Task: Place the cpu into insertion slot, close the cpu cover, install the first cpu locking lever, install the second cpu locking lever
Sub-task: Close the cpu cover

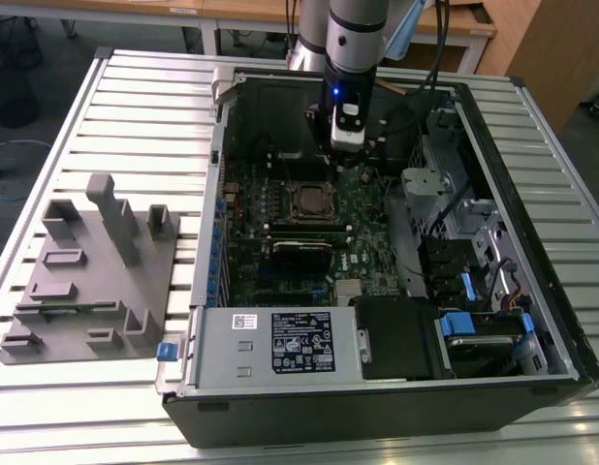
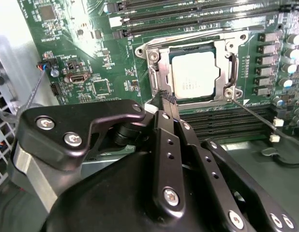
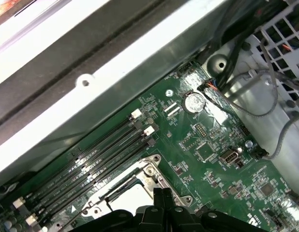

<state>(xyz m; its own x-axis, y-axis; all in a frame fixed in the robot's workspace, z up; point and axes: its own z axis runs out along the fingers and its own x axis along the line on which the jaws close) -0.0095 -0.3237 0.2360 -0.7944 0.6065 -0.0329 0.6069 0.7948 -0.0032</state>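
Beside the cpu cover (image 2: 156,72) corner | gripper (image 2: 167,98) pressed together, empty | cpu (image 2: 193,75) lies just past its tips, seated

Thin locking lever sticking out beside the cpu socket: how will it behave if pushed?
The locking lever is a long, thin bare metal rod, so it probably flexes springily rather than staying rigid. Its smooth round surface looks slippery. One end sits at a corner of the cpu cover, so it likely swings there instead of sliding.
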